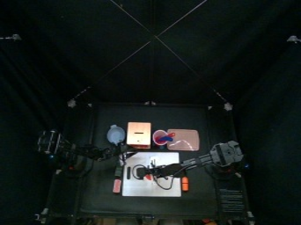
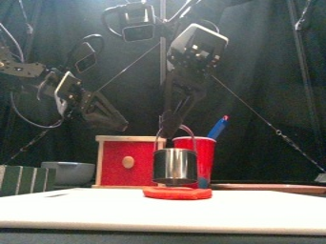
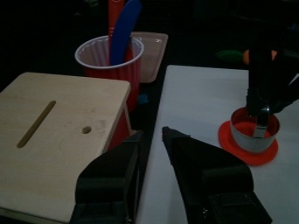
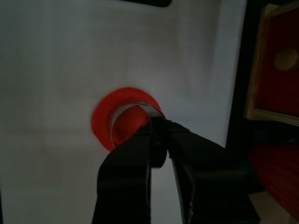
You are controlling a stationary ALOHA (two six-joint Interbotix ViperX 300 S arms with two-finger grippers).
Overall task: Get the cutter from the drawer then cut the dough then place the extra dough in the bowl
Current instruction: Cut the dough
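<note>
The right fingers (image 4: pixel 187 164) are pressed together on the wire handle of the cutter (image 2: pixel 174 165), coming down on it from above. The cutter stands upright in the middle of the dough (image 2: pixel 178 193), a flat red disc that lies on the board (image 2: pixel 76 212) near the tabletop's front. The left fingers (image 3: pixel 208 168) are spread and hold nothing, hovering beside the box (image 3: pixel 52 131), behind the board's left end. The bowl (image 1: pixel 114 134) sits left of the box. To the box's right, the cup (image 2: pixel 197 152) with its two knives stands beside the tray (image 1: pixel 195 141).
</note>
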